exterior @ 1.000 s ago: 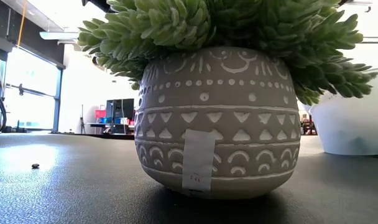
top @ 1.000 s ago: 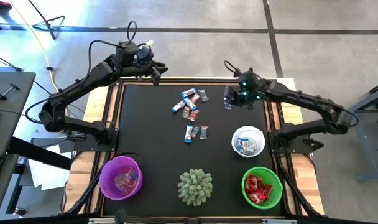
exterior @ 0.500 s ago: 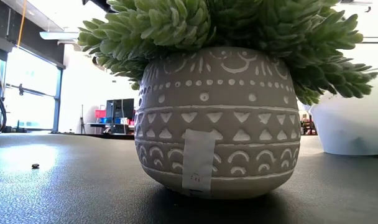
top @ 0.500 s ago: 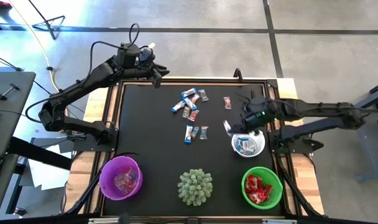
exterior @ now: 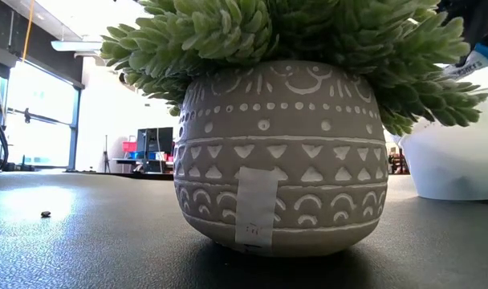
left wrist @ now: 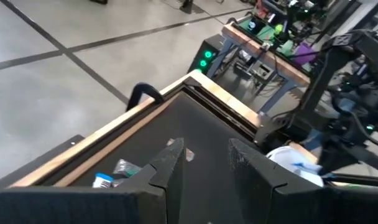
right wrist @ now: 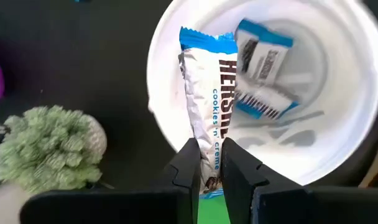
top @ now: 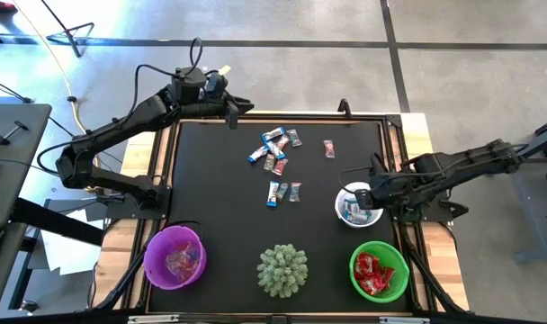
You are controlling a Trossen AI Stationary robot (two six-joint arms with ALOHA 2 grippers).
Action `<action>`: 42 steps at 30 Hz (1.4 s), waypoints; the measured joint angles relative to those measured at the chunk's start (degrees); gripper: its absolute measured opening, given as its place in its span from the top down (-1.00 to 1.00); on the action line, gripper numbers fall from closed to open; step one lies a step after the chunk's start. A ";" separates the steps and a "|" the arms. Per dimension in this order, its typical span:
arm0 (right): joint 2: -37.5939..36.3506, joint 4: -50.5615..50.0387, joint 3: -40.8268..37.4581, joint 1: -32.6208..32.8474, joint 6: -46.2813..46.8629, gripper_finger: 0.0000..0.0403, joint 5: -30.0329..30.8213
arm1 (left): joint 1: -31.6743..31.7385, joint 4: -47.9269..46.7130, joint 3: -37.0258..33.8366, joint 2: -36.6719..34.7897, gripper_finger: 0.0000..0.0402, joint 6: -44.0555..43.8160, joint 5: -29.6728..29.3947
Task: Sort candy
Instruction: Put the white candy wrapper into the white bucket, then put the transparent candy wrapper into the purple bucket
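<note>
right gripper – fingers pinch a blue-and-white candy over the white bowl, which holds more blue-and-white ones | green bowl – red candy | purple bowl – pinkish candy | loose candy mid-table | left gripper at the far edge, fingers parted, holding nothing

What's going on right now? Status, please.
Right gripper shut on blue-and-white candy, over white bowl. Left gripper open, idle at far edge. Nothing in the way.
</note>
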 joint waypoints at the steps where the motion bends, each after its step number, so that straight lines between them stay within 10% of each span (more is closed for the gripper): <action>1: 0.00 -0.41 0.00 0.00 -0.20 0.79 0.47 | -0.41 0.00 0.00 0.00 0.47 -0.23 -0.01; 22: 0.00 3.67 0.00 -1.81 -4.37 0.39 2.67 | -4.93 -0.14 0.00 0.00 0.47 7.75 0.00; 30: 0.57 21.55 0.02 -11.97 -21.36 0.39 18.37 | -4.82 -0.23 0.00 0.00 0.47 13.07 0.03; 42: 16.72 41.18 0.02 -32.41 -37.36 0.39 12.54 | -3.88 -0.20 0.00 0.00 0.47 16.14 0.04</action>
